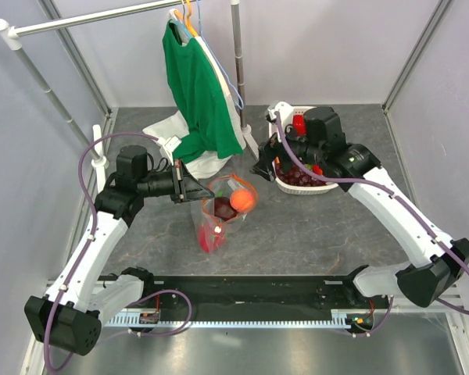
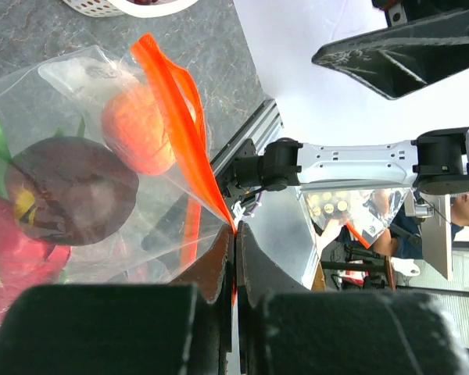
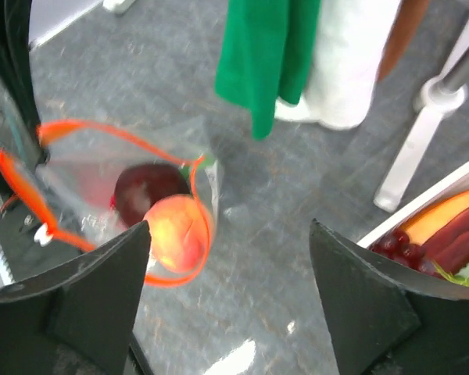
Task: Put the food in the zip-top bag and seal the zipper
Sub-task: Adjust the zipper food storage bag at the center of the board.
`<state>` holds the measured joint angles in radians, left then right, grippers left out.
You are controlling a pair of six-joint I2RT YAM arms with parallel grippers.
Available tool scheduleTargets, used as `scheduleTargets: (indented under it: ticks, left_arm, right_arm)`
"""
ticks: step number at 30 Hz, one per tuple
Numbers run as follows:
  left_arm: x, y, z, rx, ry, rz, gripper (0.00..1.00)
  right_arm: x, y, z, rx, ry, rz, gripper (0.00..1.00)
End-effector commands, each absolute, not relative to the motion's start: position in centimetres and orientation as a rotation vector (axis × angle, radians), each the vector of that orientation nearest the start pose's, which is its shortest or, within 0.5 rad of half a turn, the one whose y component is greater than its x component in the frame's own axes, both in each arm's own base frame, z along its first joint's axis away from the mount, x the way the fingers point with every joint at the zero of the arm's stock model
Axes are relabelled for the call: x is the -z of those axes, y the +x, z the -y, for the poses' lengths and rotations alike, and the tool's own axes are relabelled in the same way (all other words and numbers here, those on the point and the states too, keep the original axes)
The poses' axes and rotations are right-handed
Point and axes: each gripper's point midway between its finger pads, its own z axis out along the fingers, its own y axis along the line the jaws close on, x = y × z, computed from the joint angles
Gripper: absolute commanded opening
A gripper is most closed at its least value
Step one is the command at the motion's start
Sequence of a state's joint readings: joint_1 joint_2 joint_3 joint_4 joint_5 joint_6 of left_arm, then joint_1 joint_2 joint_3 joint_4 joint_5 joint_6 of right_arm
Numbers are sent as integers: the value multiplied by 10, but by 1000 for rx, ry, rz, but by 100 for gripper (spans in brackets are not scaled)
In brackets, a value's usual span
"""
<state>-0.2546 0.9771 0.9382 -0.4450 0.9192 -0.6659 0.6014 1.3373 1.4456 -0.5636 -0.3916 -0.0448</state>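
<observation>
Zip-top bag (image 1: pixel 217 223) hangs pinched in our left gripper (image 1: pixel 193 188); our right gripper (image 1: pixel 261 167), spread wide, hovers just to its right.

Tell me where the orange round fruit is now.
The orange round fruit sits mid-table in the top view, inside the zip-top bag near its mouth, beside a dark fruit; the left gripper holds the bag.
</observation>
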Motion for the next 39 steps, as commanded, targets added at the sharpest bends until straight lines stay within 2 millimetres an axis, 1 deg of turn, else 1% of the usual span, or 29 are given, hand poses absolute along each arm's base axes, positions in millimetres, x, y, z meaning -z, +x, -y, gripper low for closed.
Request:
scheduleTargets:
  ticks: [1,2,4,5,6,7,8,9,10,11,12,13,14,16,17,20,22,25,27,28,29,30,31,32,33,36,37,38,39]
  left_arm:
    - [-309,195,216,1550,258,-2075,2]
    - [-309,195,216,1552,265,-2071,2]
    - [-310,194,216,1556,274,-2068,2]
    - [-310,194,216,1554,278,-2065,2]
    - [-309,193,216,1555,276,-2067,2]
    - [-310,193,216,1556,282,-2064,2]
    - [-310,192,216,1555,283,-2063,2]
    - [-311,192,216,1554,286,-2059,2]
    - [-311,191,216,1554,287,-2057,2]
    - [-311,190,216,1555,289,-2058,2]
    - [-311,190,216,1555,291,-2057,2]
    - [-310,190,216,1553,288,-2059,2]
    - [-310,190,216,1555,287,-2061,2]
    - [-309,190,215,1552,284,-2063,2]
    - [-309,190,215,1552,284,-2063,2]
    - [-308,192,215,1548,279,-2065,2]
    - [-307,192,215,1548,279,-2067,2]
    - [-307,192,216,1548,282,-2067,2]
    - [-306,193,216,1547,283,-2066,2]
    - [-307,193,216,1549,286,-2062,2]
    - [-307,193,216,1548,287,-2061,2]
    - [-307,193,216,1547,289,-2061,2]
    - [-306,192,215,1541,298,-2057,2]
    - [-304,191,215,1533,299,-2063,2]
    - [-303,192,214,1519,297,-2068,2]
    - [-295,196,209,1433,286,-2094,2]
    - [-290,201,205,1378,280,-2099,2]
    - [-289,201,204,1358,275,-2105,2]
    - [-290,202,202,1340,274,-2098,2]
  right_arm:
    - [-314,248,-275,-864,-1059,-1832,87]
    - [-303,254,-272,-830,-1021,-1886,87]
    - [-290,257,-271,-820,-996,-1948,83]
    - [-281,262,-271,-803,-978,-1980,82]
    - [-274,269,-269,-764,-951,-2007,78]
    - [-268,273,-267,-747,-936,-2029,77]
    - [-255,276,-267,-731,-934,-2066,75]
    - [-247,280,-265,-702,-921,-2091,71]
    - [-236,281,-265,-697,-922,-2119,68]
    - [-228,280,-265,-699,-923,-2141,64]
    - [-223,279,-266,-712,-922,-2154,61]
    - [-221,278,-270,-742,-930,-2156,59]
    - [-221,277,-274,-767,-927,-2157,54]
    - [-221,275,-279,-802,-929,-2150,52]
    - [-221,276,-280,-806,-929,-2147,49]
    - [-221,273,-282,-832,-937,-2150,47]
    - [-220,270,-283,-845,-949,-2143,43]
    - [-212,268,-287,-862,-966,-2162,39]
    - [-209,264,-292,-877,-978,-2172,31]
    - [-205,263,-294,-889,-987,-2180,26]
    - [-205,261,-296,-899,-989,-2184,8]
    - [-207,259,-298,-920,-998,-2179,0]
    - [-210,256,-299,-948,-976,-2192,0]
    - [-219,253,-301,-974,-976,-2173,0]
    - [-231,245,-305,-1049,-995,-2137,0]
    - [-301,229,-316,-1217,-930,-1981,0]
    - [-339,222,-319,-1271,-918,-1875,0]
    - [-354,215,-321,-1320,-884,-1869,0]
    - [-363,211,-323,-1340,-878,-1848,0]
